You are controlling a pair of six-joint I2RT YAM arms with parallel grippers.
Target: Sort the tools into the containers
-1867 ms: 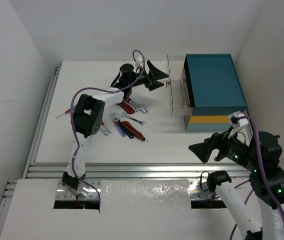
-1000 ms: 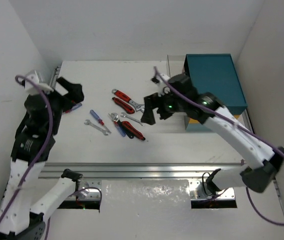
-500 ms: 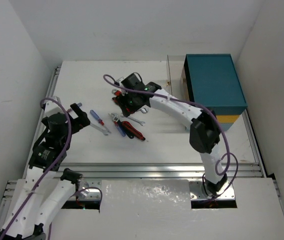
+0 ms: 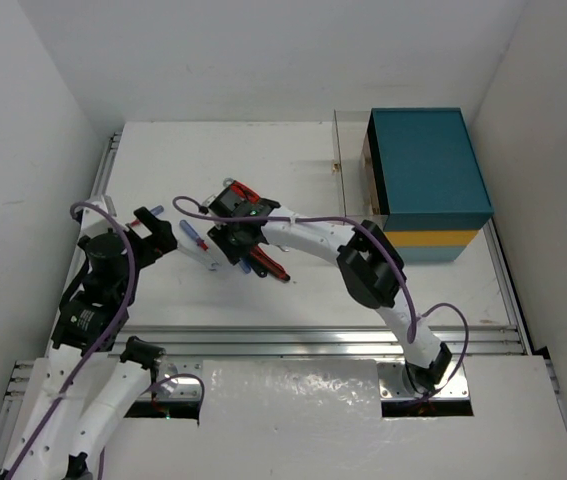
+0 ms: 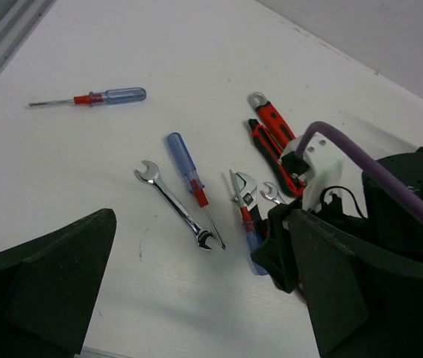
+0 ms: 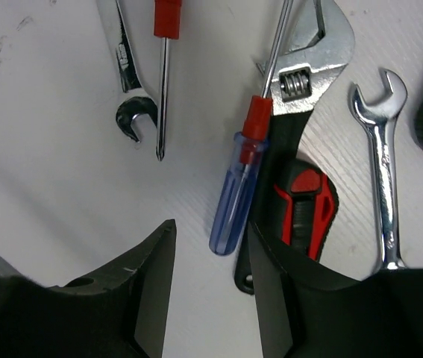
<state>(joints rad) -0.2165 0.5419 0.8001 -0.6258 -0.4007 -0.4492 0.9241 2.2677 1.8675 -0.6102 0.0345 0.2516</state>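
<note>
The tools lie in a loose cluster at the table's middle. In the right wrist view my right gripper (image 6: 211, 280) is open, low over them, its jaws on either side of the butt of a blue-and-red screwdriver (image 6: 235, 205). A silver-and-black adjustable wrench (image 6: 304, 201) lies against that screwdriver, under the right finger (image 6: 271, 276). Thin silver spanners (image 6: 381, 168) lie beside it. From above the right gripper (image 4: 233, 238) covers the cluster. My left gripper (image 4: 158, 235) is open and empty to the left, above the table. The teal box (image 4: 428, 165) stands at the far right.
A lone screwdriver (image 5: 110, 96) lies apart at the left, near the rail. Another spanner (image 5: 174, 205) and screwdriver (image 5: 189, 168) lie between the two grippers. A red wrench pair (image 5: 271, 134) lies behind. A clear panel (image 4: 351, 150) juts from the box's left side.
My right gripper has swung from the far red wrenches down and left onto the middle of the tool cluster. My left gripper has stayed about where it was.
</note>
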